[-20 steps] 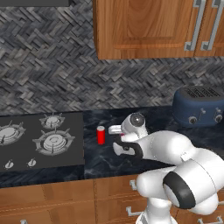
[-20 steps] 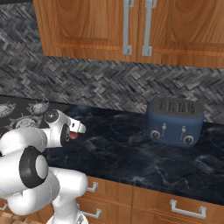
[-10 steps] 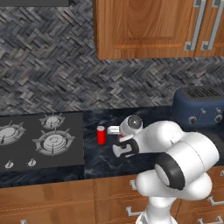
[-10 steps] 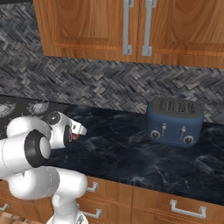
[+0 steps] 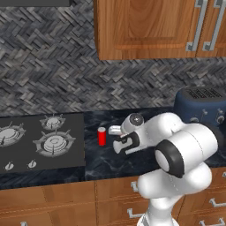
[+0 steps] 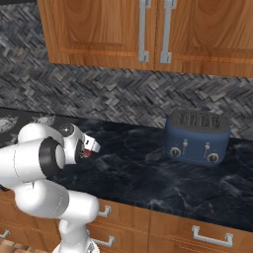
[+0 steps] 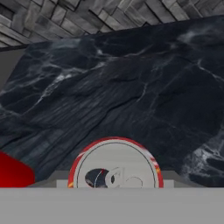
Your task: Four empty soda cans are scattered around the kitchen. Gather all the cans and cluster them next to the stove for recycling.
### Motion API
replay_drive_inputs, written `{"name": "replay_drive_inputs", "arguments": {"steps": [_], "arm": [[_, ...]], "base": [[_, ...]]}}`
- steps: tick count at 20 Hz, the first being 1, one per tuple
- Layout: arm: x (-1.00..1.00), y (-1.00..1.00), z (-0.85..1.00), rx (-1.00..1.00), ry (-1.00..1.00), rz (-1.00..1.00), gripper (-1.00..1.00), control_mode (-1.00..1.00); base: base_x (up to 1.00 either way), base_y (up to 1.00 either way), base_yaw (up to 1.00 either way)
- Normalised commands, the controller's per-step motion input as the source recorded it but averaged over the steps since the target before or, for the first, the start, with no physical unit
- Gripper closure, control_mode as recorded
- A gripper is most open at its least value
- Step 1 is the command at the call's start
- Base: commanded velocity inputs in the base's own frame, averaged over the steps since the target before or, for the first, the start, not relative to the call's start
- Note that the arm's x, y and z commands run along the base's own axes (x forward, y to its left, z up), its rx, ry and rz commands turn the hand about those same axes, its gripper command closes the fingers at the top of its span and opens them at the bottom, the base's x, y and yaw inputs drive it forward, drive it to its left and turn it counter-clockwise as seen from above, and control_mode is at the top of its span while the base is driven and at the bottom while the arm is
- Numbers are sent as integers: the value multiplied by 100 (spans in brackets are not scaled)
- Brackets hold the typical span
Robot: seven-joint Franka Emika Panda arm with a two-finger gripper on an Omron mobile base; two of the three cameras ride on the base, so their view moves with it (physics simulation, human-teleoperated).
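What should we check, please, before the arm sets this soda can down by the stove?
1. Held can sits centred in the gripper: ok.
2. Standing can is upright beside the stove: ok.
3. Bare counter lies ahead of the hand for a set-down: ok.
4. Toaster stands well off to the right, away from the hand: ok.
5. Held can's base is clear of the counter: cannot tell.
6. Four cans clustered by the stove: not ok, two in sight.

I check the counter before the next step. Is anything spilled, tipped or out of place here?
Nothing stands out. One red soda can stands upright on the dark counter beside the stove. The gripper holds a second can; no spill shows.
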Motion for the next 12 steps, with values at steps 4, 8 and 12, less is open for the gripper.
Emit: {"name": "replay_drive_inputs", "arguments": {"steps": [4,8,12], "arm": [[12,0,-20,0,0,-1,100,-100],[11,0,-20,0,2,-2,100,-100],[6,0,-20,0,0,-3,100,-100]], "base": [[0,0,0],[0,0,0],[0,0,0]]}}
